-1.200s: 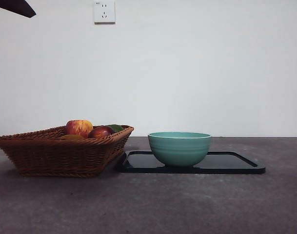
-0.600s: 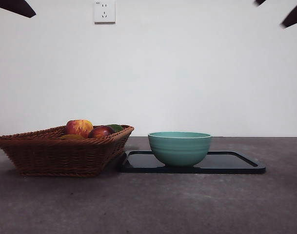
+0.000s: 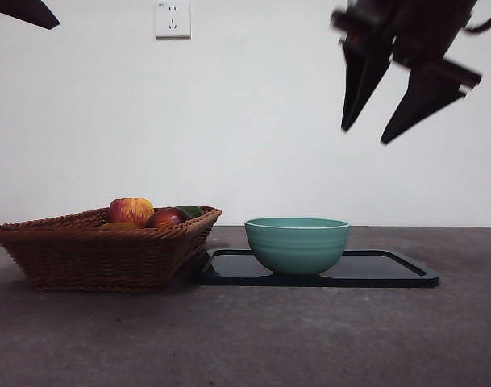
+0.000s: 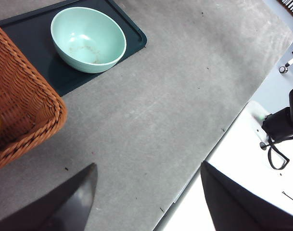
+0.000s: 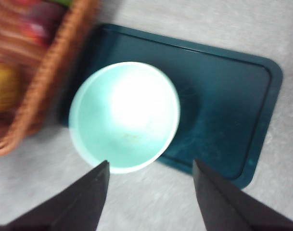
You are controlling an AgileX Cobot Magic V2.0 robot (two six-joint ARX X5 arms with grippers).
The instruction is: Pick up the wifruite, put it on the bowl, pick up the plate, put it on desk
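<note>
R gripper (image 3: 372,135) hanging high above bowl (image 3: 297,245), jaws spread, grasping nothing. Wifruite prob. in basket (image 3: 100,256), hard to ID. Risk: grabbing apple (image 3: 131,211) instead. L gripper (image 4: 148,192) idling, jaws apart.

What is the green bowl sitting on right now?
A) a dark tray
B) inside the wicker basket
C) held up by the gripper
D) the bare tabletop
A: the bowl stands on the dark tray, beside the wicker basket, with the right gripper open high above it and touching nothing.
</note>
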